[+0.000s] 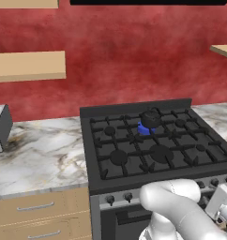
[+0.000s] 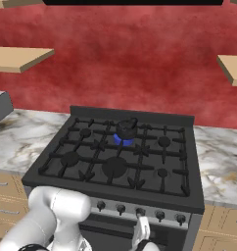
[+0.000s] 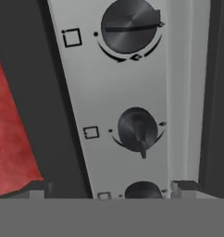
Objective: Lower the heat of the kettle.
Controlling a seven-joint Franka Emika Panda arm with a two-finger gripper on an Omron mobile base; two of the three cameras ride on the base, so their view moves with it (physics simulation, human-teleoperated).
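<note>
Red-walled kitchen, marble counter (image 1: 45, 154) w/ a black gas stove (image 2: 184, 162) set in. The small squat black kettle (image 2: 126, 129) sits on the rear-centre burner over a blue flame (image 2: 121, 140), so heat's on. I've got the hand low at the grey knob panel (image 3: 104, 92), facing a round black knob (image 3: 138, 129). Gripper (image 2: 141, 230) fingers look spread either side, nothing pinched; prob lining up to turn it down.

Nothing stands between the fingers (image 3: 109, 187) and the knobs (image 3: 138, 131) on the stove's front panel (image 3: 104, 92).
</note>
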